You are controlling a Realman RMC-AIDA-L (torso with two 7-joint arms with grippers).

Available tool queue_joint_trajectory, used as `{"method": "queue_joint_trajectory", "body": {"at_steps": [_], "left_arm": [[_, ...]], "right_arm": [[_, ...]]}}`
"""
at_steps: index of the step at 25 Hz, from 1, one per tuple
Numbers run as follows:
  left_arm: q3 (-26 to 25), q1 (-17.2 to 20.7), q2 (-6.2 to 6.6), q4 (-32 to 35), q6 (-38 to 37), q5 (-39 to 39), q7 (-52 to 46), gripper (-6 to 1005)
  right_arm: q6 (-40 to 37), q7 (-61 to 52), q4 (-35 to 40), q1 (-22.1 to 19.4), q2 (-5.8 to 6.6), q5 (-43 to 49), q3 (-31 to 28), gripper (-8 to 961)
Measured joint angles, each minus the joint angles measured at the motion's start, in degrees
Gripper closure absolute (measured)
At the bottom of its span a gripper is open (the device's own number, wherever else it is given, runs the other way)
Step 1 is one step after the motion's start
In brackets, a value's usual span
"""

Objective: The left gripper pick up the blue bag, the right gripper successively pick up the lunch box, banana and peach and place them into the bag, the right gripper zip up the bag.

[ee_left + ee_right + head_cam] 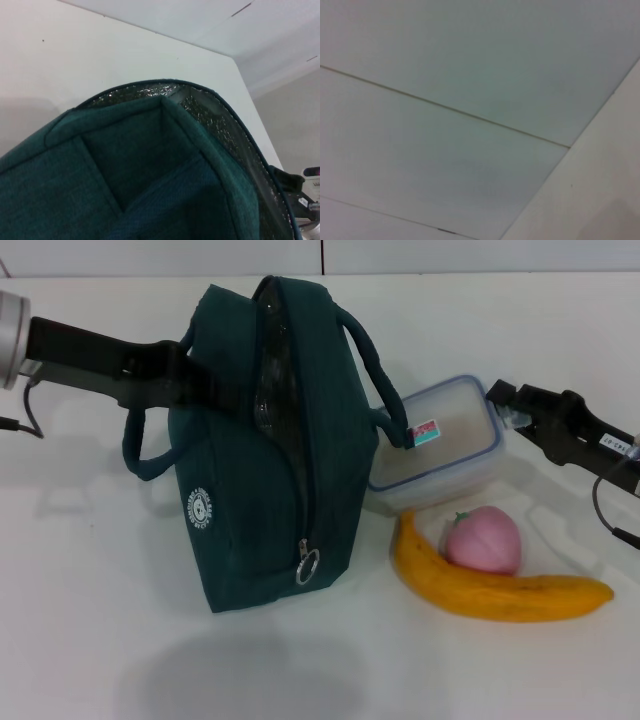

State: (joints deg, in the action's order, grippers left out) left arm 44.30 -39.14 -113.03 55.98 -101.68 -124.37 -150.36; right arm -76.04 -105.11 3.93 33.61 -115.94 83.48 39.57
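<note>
Starting nearest the camera on the white surface [90,640]: one long curved yellow-orange banana [480,585], smooth-skinned, and one round pink peach [483,540] with a green leaf nestled against its inner curve. One blue bag [255,460] of woven teal fabric stands left of them, zip open on silver foil lining, metal ring pull low, round white logo with lettering too small to read. Behind sits one clear rounded lunch box [445,445] with a red-and-blue sticker. Right gripper [500,400] touches its far corner, grip unclear; left gripper [185,380] clenches the bag's side.
</note>
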Motion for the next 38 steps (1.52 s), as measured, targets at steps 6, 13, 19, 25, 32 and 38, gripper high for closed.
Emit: {"method": "queue_joint_trajectory", "body": {"at_steps": [6, 13, 19, 25, 32, 38], "left_arm": [[0.00, 0.11, -0.03, -0.33, 0.03, 0.09, 0.54, 965], [-0.16, 0.12, -0.07, -0.63, 0.07, 0.34, 0.60, 965], [-0.09, 0.13, -0.09, -0.63, 0.09, 0.37, 0.60, 965], [-0.11, 0.15, -0.13, -0.66, 0.28, 0.36, 0.63, 965], [-0.15, 0.07, -0.17, -0.70, 0.67, 0.18, 0.66, 965], [-0.09, -0.25, -0.17, -1.18, 0.99, 0.14, 0.68, 965]], "right_arm": [[-1.83, 0.01, -0.16, -1.03, -0.04, -2.46, -0.10, 764], [-2.45, 0.02, -0.14, -1.27, -0.07, -2.79, -0.10, 777], [-1.52, 0.49, -0.12, -1.73, 0.04, -2.75, 0.19, 799], [-0.53, 0.57, 0.44, -3.46, 0.19, -2.72, 0.17, 813], [-0.71, 0.68, 1.44, -4.42, 0.33, -2.72, -0.11, 857], [-2.31, 0.77, 1.44, -4.54, 0.37, -3.77, -0.17, 857]]}}
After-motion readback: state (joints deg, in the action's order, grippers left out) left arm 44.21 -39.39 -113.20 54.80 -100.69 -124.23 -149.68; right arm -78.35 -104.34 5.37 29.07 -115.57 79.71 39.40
